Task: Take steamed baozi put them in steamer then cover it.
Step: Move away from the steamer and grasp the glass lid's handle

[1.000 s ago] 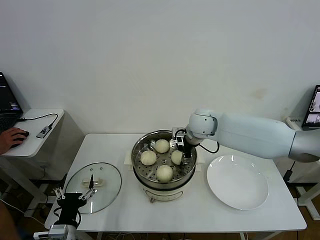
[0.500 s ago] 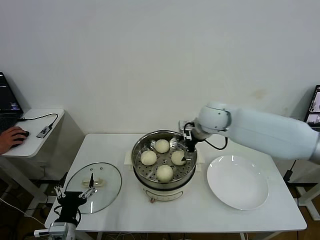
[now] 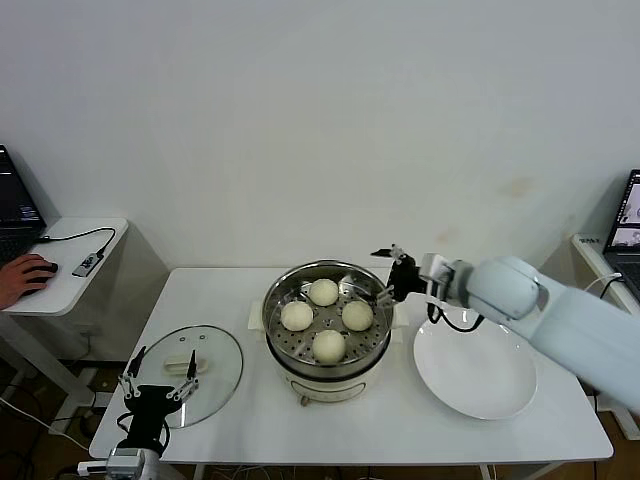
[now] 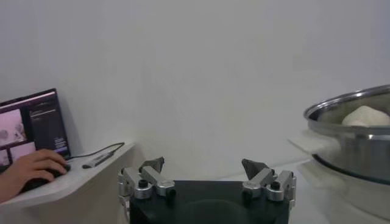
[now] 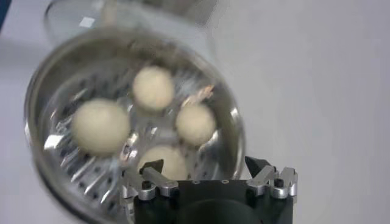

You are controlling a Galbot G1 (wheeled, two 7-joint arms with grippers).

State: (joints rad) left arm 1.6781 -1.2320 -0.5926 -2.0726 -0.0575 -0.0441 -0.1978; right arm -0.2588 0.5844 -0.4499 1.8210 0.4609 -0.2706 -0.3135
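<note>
While the left arm is held well above the table's near-left corner, the head view shows all four steamed baozi (image 3: 325,317) resting on the perforated tray inside the steamer (image 3: 328,372), which stands mid-table on its white base. The buns lie in a loose ring, apart from one another. The right gripper (image 3: 392,275) hovers at the steamer's right rim, fingers spread, nothing between them. To the right of the steamer lies a white plate (image 3: 476,364), bare. The glass lid (image 3: 187,374) lies flat on the table (image 3: 390,425) left of the steamer, with the left gripper (image 3: 158,379) high above its near edge, fingers apart and empty. At far left a person's hand (image 3: 18,277) rests on a mouse on a side desk (image 3: 65,270).

Left wrist view: the left gripper (image 4: 204,170) has its fingers wide apart, holding nothing. The steamer wall (image 4: 350,133) shows close by, one bun's top visible above the rim. A laptop (image 4: 30,126) and the hand on the mouse appear on the side desk beyond.

Right wrist view: the right gripper (image 5: 206,167) is released, fingers spread and empty, positioned above the steamer's rim (image 5: 233,125). All four buns (image 5: 100,125) are visible on the tray below it, somewhat blurred. The lid's edge shows faintly beyond the steamer.
</note>
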